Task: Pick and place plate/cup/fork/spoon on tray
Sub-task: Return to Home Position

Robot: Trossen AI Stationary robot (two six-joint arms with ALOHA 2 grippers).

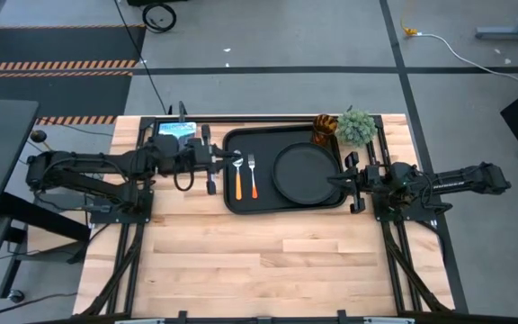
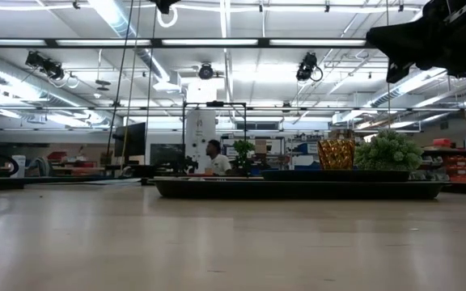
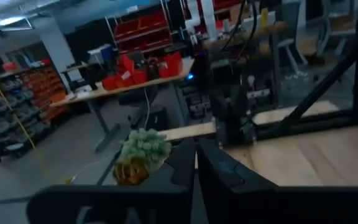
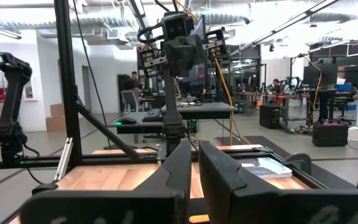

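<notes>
The black tray (image 1: 268, 196) lies at the table's far middle. The black plate (image 1: 306, 171) lies flat in its right half. The spoon (image 1: 237, 175) and the fork (image 1: 253, 177) lie side by side in its left part. The amber cup (image 1: 324, 131) stands upright at the tray's far right corner, also in the low view (image 2: 336, 153). My left gripper (image 1: 219, 160) is shut and empty, raised by the tray's left rim (image 3: 196, 165). My right gripper (image 1: 342, 180) is shut and empty, raised by the tray's right rim (image 4: 194, 165).
A fuzzy green plant ball (image 1: 356, 126) stands just right of the cup. A blue-white booklet (image 1: 174, 131) lies at the table's far left, under my left arm. The table's near half is bare wood (image 1: 268, 261). A person (image 2: 213, 158) sits far off in the room.
</notes>
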